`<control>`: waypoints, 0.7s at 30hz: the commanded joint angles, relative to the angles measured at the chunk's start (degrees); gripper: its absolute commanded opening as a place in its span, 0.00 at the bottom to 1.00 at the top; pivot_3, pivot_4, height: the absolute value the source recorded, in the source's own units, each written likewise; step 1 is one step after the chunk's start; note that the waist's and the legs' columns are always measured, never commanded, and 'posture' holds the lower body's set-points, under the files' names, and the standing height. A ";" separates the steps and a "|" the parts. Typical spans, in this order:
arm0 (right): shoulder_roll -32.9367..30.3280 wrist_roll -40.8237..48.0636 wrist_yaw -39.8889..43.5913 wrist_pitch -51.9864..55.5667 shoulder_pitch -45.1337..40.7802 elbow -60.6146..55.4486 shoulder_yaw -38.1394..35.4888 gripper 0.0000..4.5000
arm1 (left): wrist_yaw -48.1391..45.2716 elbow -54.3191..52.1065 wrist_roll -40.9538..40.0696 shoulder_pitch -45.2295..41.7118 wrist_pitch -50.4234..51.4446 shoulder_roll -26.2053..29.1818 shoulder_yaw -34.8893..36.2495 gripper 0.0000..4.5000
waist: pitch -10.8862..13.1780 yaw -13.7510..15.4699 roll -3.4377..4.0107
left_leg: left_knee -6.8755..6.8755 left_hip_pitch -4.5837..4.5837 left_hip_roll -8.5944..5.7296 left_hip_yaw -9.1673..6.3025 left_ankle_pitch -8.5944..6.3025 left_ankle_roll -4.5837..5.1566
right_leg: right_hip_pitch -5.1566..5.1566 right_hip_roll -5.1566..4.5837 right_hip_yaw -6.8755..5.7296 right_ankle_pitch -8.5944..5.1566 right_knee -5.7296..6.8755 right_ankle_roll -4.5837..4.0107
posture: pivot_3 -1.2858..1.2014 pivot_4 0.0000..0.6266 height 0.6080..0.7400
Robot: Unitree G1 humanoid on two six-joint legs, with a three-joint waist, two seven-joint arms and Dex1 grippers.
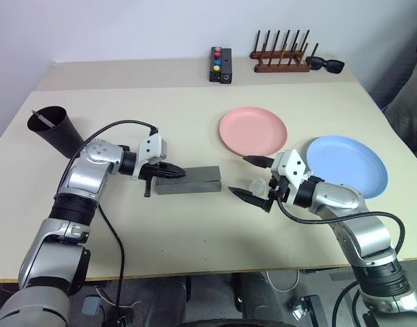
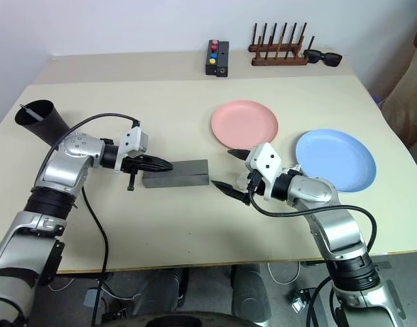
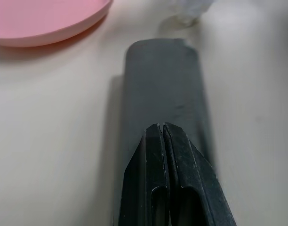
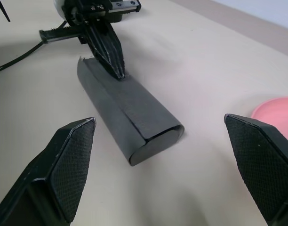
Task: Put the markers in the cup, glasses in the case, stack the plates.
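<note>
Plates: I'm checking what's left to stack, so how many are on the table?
2. The pink plate lies right of the table's middle; the light blue plate lies apart from it, nearer the right edge. Neither is stacked.

My table (image 1: 195, 122) is plain beige. The case (image 1: 189, 180) is dark grey. One plate (image 1: 253, 131) is pink, the other plate (image 1: 348, 165) light blue. The cup (image 1: 55, 129) is matte black. My left gripper (image 1: 176, 173) has black fingers, as does my right gripper (image 1: 253, 178).
</note>
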 commanded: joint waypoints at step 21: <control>-6.62 -8.52 -1.43 -3.84 -2.65 6.49 -1.17 1.00 | 10.66 -30.31 -16.99 17.76 16.69 3.21 11.06 0.01 | -0.01 0.03 0.02 | -0.01 0.02 0.01 0.03 0.00 0.00 | 0.00 -0.01 0.03 -0.01 -0.02 -0.03 | 0.52 0.24 0.95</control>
